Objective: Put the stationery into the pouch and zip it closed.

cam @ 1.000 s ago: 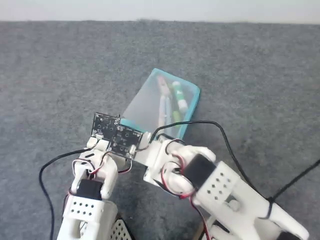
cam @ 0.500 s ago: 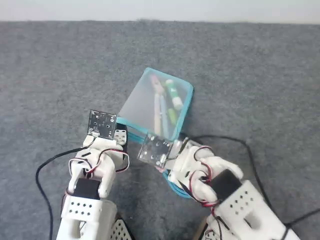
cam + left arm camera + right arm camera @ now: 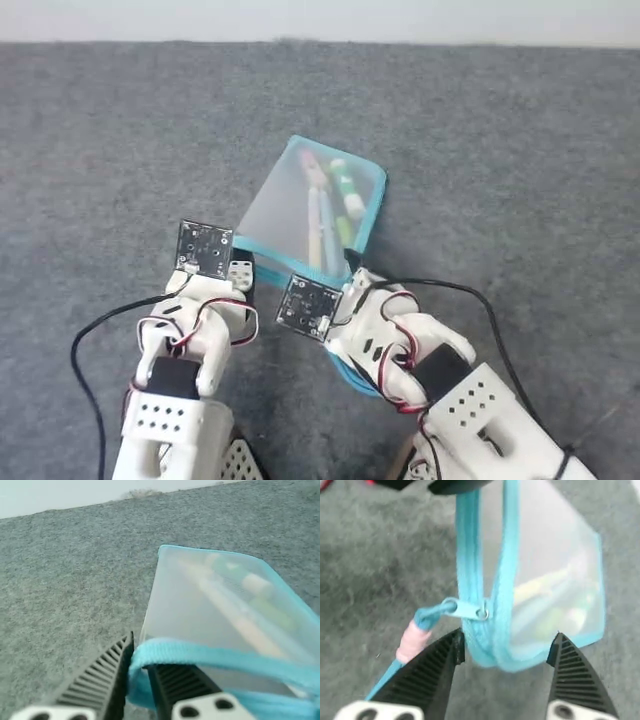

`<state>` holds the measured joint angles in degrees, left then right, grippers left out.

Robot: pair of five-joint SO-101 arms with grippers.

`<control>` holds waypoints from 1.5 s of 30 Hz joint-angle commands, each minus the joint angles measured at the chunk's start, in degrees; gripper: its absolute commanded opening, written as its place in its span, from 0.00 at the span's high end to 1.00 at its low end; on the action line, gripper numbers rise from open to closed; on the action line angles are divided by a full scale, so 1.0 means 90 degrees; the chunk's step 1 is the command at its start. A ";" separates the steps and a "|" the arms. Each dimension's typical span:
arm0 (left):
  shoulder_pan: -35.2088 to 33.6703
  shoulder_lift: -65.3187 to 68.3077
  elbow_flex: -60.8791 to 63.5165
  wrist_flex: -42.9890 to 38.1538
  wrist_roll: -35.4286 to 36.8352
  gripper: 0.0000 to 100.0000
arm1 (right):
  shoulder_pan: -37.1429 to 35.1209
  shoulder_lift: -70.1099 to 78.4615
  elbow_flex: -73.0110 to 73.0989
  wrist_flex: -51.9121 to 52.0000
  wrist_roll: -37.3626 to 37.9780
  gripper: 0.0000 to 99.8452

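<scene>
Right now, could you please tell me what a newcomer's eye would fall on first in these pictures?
The see-through pouch with turquoise trim, lying on the grey carpet with pens inside, stands out first. The left gripper is shut on its trim at one near corner, while the right gripper stands open astride the other, beside the zip slider.

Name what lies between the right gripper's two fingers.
In the right wrist view, a teal zippered corner of the pouch sits between the open fingers of the right gripper, with the zipper slider near one fingertip.
</scene>
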<state>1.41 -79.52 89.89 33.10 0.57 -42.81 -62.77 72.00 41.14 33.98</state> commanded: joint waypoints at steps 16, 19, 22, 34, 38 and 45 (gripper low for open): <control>-0.0039 0.0020 -0.0454 0.0000 -0.0039 0.99 | 0.1275 0.3131 -0.1709 -0.1753 0.0352 0.91; -0.0039 0.0020 -0.0444 -0.0010 -0.0039 0.99 | 0.1519 0.3717 -0.2139 -0.1832 -0.0313 0.99; -0.0039 0.0010 -0.0484 -0.0020 -0.0039 0.99 | 0.1773 0.4059 -0.2530 -0.1695 -0.0645 0.99; -0.0049 -0.0010 -0.1421 0.1241 0.0000 0.89 | 0.2222 0.4410 -0.3272 -0.0991 -0.1621 0.99; -0.0078 -0.0742 -0.1665 0.2032 0.0000 0.89 | 0.2447 0.4410 -0.3311 -0.0933 -0.1846 0.99; 0.0469 -0.2794 -0.1079 0.2842 -0.0723 0.89 | 0.2271 0.4264 -0.3468 -0.0405 -0.1885 0.99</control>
<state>1.32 -95.96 78.64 56.13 -1.98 -22.59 -23.12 44.22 34.90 18.15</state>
